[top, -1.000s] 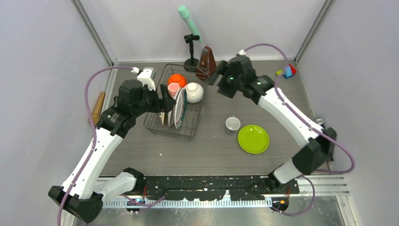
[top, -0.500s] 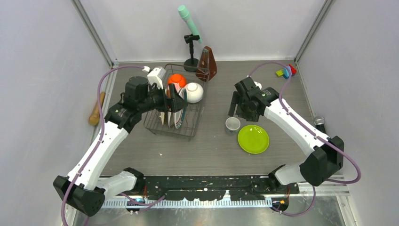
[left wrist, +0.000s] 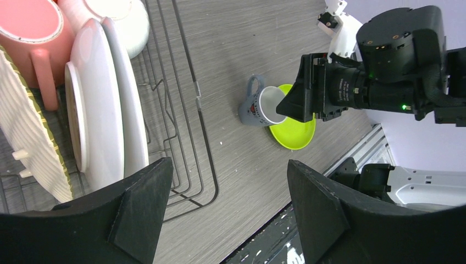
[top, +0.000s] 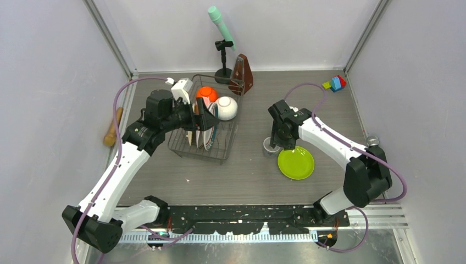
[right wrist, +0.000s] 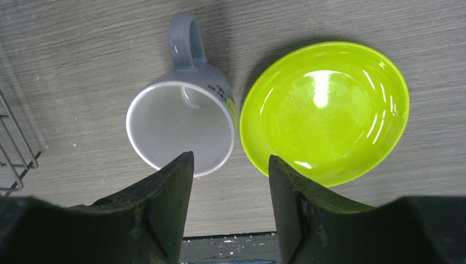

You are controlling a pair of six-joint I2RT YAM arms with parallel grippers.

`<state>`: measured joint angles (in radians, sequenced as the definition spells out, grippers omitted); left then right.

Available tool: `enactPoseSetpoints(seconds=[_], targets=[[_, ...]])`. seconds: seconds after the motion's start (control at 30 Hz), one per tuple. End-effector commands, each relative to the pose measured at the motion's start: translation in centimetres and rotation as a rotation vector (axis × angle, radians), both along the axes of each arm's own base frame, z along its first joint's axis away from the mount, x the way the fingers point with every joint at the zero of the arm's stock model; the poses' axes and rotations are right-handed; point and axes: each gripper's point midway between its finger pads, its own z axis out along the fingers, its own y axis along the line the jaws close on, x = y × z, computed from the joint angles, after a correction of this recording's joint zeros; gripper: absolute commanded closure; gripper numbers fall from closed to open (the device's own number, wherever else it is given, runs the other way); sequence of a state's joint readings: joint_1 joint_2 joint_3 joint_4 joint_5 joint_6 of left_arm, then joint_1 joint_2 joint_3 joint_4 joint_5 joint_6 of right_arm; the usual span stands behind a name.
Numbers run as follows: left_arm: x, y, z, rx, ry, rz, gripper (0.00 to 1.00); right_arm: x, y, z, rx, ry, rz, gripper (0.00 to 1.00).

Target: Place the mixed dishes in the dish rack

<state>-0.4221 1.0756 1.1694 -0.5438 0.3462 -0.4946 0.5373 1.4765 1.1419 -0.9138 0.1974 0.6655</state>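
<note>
Your right end effector (right wrist: 229,165) hangs just above the small white cup (right wrist: 181,126), jaws closing but still empty, lined up so one finger can drop inside the mouth and the other outside the wall, which looks like a rim pinch being set up. The cup stands mouth up on the desk (top: 247,176), handle pointing away from the fingers, so the handle stays out of the pinch. The lime-green plate (right wrist: 324,110) lies flat just beside the cup, rim against the cup's side; you can't tell if they touch, so watch that the outer finger doesn't land on the plate edge. Your left end effector (left wrist: 226,168) is spread wide and holds nothing, parked over the near side of the dish rack (left wrist: 198,102), probably out of the way while the right arm works. The rack sits left of the cup, apart from it. It already carries the pink mug (left wrist: 33,27), tan woven plate (left wrist: 27,137) and white plates (left wrist: 93,115) standing on edge in the prongs, plus the orange bowl (top: 206,93) and white bowl (top: 227,108) at the far end. Cup and green plate are what's left to load
</note>
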Motion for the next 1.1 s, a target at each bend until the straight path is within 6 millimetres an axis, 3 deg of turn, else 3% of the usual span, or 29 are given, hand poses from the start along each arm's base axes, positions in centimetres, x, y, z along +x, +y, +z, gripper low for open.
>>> enactPoseSetpoints(seconds=[0.0,0.1,0.2,0.3,0.43,0.53,0.57,0.6,0.63,0.67,0.77,0.8,0.83,0.87,1.07], targets=[[0.2,0.5,1.2,-0.004,-0.037,0.030,0.21,1.6,1.6,-0.7,0.060,-0.053,-0.004,0.52],[0.4,0.6,1.1,0.001,-0.022,0.038,0.21,1.6,2.5,-1.2,0.103,-0.043,0.003,0.61],[0.4,0.5,1.0,-0.005,-0.008,0.044,0.20,1.6,2.7,-0.9,0.130,-0.041,0.004,0.95],[0.5,0.3,1.0,-0.019,0.005,0.045,0.17,2.1,2.8,0.9,0.170,-0.084,0.005,1.00],[0.1,-0.9,1.8,-0.081,0.019,-0.008,0.13,3.0,3.1,5.9,0.276,-0.214,0.045,1.00],[-0.2,-1.9,2.9,-0.155,0.027,-0.054,0.10,3.2,4.3,11.9,0.436,-0.394,0.124,1.00],[-0.2,-2.2,3.4,-0.185,0.030,-0.071,0.09,3.2,4.4,12.9,0.466,-0.427,0.137,1.00],[-0.2,-2.4,4.0,-0.225,0.040,-0.082,0.09,3.2,4.7,15.5,0.538,-0.509,0.158,1.00],[-0.2,-2.6,4.5,-0.261,0.050,-0.095,0.08,3.1,4.8,16.3,0.571,-0.536,0.167,1.00],[0.0,-2.8,5.0,-0.302,0.065,-0.098,0.08,2.9,5.4,18.9,0.659,-0.611,0.199,1.00],[0.5,-3.2,6.5,-0.450,0.136,-0.132,0.06,2.2,7.0,22.8,0.836,-0.700,0.280,1.00],[0.5,-3.5,7.3,-0.504,0.144,-0.164,0.05,1.6,8.0,25.2,0.934,-0.747,0.337,1.00],[0.7,-3.7,8.6,-0.561,0.117,-0.198,0.04,1.3,8.5,25.6,0.982,-0.751,0.359,1.00],[0.6,-4.0,9.2,-0.598,0.118,-0.225,0.03,0.7,9.3,28.1,1.086,-0.801,0.413,1.00],[-0.7,-4.1,12.5,-0.677,-0.001,-0.320,0.03,0.5,11.4,31.3,1.356,-0.773,0.473,1.00]])
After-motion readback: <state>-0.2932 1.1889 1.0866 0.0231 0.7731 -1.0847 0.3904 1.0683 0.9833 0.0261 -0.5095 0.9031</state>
